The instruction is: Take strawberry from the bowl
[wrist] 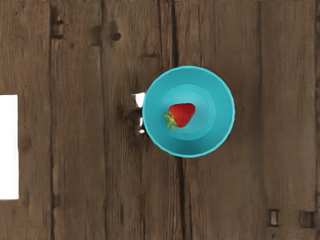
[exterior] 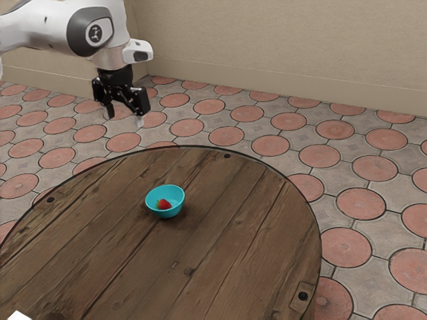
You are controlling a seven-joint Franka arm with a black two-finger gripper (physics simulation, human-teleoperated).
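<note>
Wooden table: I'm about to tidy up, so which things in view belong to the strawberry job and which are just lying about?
For the job:
- strawberry, in the bowl
- bowl, holding the strawberry
- gripper, open and empty

Just lying about:
- white thing, partly out of the picture; I can't tell what it is

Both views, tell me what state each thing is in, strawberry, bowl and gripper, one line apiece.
Strawberry: whole, red, green leafy cap on, lying on its side in the bowl.
Turquoise bowl: upright on the wooden table, uncovered, holding the strawberry.
Black two-finger gripper: open, nothing between its fingers, raised clear of the bowl.
</note>
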